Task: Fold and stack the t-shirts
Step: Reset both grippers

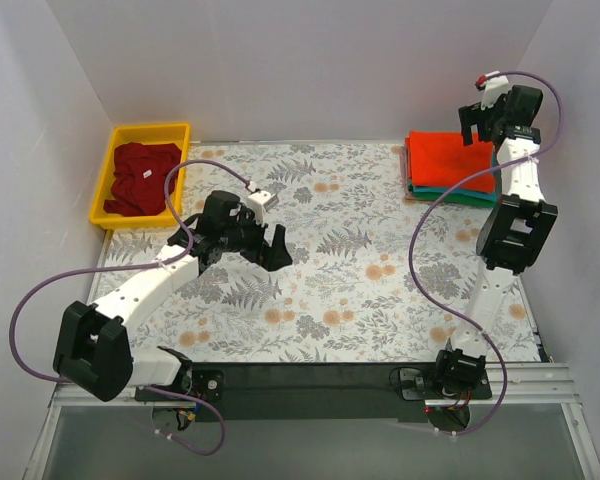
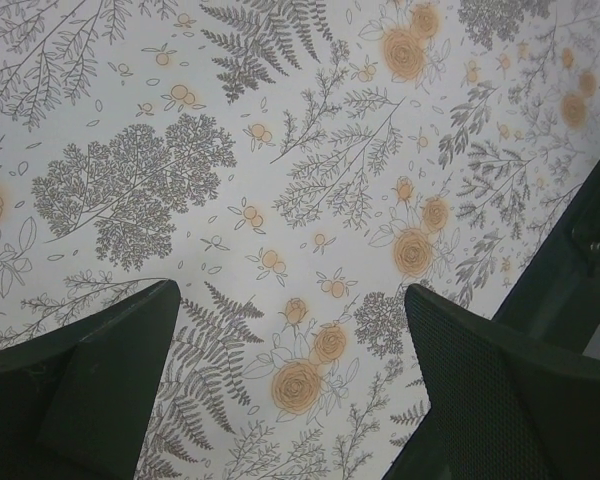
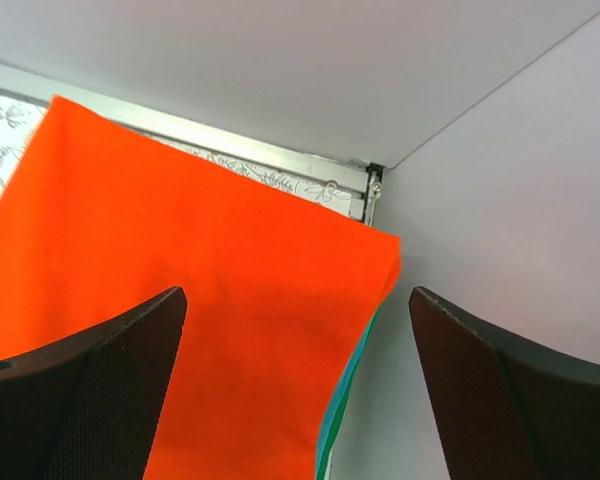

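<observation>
Floral-patterned tabletop [image 1: 360, 290] | bright orange-red folded t-shirt [image 1: 448, 155] tops far-right stack, teal shirt [image 1: 450, 192] beneath | yellow plastic bin [image 1: 150, 129] holds crumpled dark maroon t-shirt [image 1: 145, 180], seemingly last to fold | left tool [image 1: 280, 250] spread wide, empty, above tabletop | right tool [image 1: 477, 128] spread, empty, over stack

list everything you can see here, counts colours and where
yellow bin: 1, yellow, far left corner
maroon t-shirt: 1, dark maroon, crumpled in the yellow bin
orange-red t-shirt: 1, bright orange-red, folded, topmost at far right
teal t-shirt: 1, teal, under the orange-red t-shirt
green t-shirt: 1, green, under the teal t-shirt
table cloth: 1, white floral, beneath both grippers
cables: 2, purple, looping at left and right sides
left gripper: 1, black, open above bare table cloth
right gripper: 1, black, open above the orange-red t-shirt
</observation>
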You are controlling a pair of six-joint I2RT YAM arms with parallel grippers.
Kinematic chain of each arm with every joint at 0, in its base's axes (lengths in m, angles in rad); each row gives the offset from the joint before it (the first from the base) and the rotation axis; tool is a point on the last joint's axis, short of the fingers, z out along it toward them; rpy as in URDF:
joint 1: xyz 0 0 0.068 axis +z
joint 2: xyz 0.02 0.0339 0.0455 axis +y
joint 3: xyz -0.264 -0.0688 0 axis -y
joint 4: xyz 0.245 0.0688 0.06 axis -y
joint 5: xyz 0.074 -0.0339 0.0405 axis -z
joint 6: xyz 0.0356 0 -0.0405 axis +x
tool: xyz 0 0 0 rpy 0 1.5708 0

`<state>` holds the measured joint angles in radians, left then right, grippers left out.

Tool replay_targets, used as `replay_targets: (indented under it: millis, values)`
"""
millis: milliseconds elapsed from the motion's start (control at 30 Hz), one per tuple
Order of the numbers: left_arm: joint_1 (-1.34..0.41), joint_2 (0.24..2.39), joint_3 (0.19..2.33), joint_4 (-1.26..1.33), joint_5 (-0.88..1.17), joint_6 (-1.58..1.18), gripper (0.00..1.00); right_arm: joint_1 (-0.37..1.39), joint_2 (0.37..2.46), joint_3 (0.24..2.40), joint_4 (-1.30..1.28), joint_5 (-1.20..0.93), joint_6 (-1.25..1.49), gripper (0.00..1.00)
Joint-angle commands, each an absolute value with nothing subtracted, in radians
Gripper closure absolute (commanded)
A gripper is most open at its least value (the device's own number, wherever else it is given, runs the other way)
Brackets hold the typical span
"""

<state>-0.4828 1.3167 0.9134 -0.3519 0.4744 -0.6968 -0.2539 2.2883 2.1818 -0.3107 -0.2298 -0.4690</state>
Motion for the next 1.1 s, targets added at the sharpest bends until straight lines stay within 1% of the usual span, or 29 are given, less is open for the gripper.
replay_targets:
  millis: [0, 133, 300, 367, 400, 500, 600, 633, 733, 800, 867, 933, 1067]
  values:
    - [-0.442, 1.247, 0.917, -0.344, 0.528, -0.785, 0.04, -0.256, 2.136, 2.172, -0.262, -0.245, -0.425, 0.02]
    - [-0.399, 1.282, 0.974, -0.380, 0.522, -0.856, 0.04, -0.256, 2.059, 2.103, -0.330, -0.340, -0.324, 0.02]
    - [-0.367, 1.359, 1.120, -0.489, 0.520, -0.888, 0.04, -0.256, 1.913, 1.970, -0.442, -0.516, -0.200, 0.02]
    - [-0.336, 1.358, 1.134, -0.503, 0.535, -0.873, 0.04, -0.256, 1.844, 1.872, -0.483, -0.578, -0.169, 0.02]
    - [-0.325, 1.355, 1.141, -0.518, 0.541, -0.870, 0.04, -0.256, 1.820, 1.835, -0.527, -0.647, -0.169, 0.02]
    - [-0.292, 1.347, 1.146, -0.561, 0.503, -0.862, 0.04, -0.256, 1.721, 1.660, -0.607, -0.747, -0.179, 0.02]
    - [-0.285, 1.354, 1.132, -0.607, 0.442, -0.827, 0.04, -0.249, 1.626, 1.513, -0.684, -0.758, -0.262, 0.02]
    - [-0.285, 1.351, 1.100, -0.610, 0.380, -0.812, 0.04, -0.245, 1.597, 1.473, -0.713, -0.758, -0.277, 0.02]
    - [-0.279, 1.324, 1.017, -0.611, 0.286, -0.784, 0.04, -0.235, 1.470, 1.301, -0.723, -0.733, -0.351, 0.02]
    - [-0.279, 1.298, 0.977, -0.601, 0.269, -0.772, 0.04, -0.209, 1.375, 1.191, -0.723, -0.683, -0.389, 0.02]
    - [-0.276, 1.258, 0.930, -0.594, 0.238, -0.762, 0.04, -0.175, 1.298, 1.129, -0.721, -0.651, -0.402, 0.02]
    - [-0.275, 1.235, 0.914, -0.601, 0.224, -0.755, 0.04, -0.154, 1.255, 1.044, -0.721, -0.615, -0.417, 0.02]
    - [-0.259, 1.174, 0.894, -0.618, 0.216, -0.744, 0.04, -0.101, 1.155, 0.937, -0.687, -0.577, -0.403, 0.02]
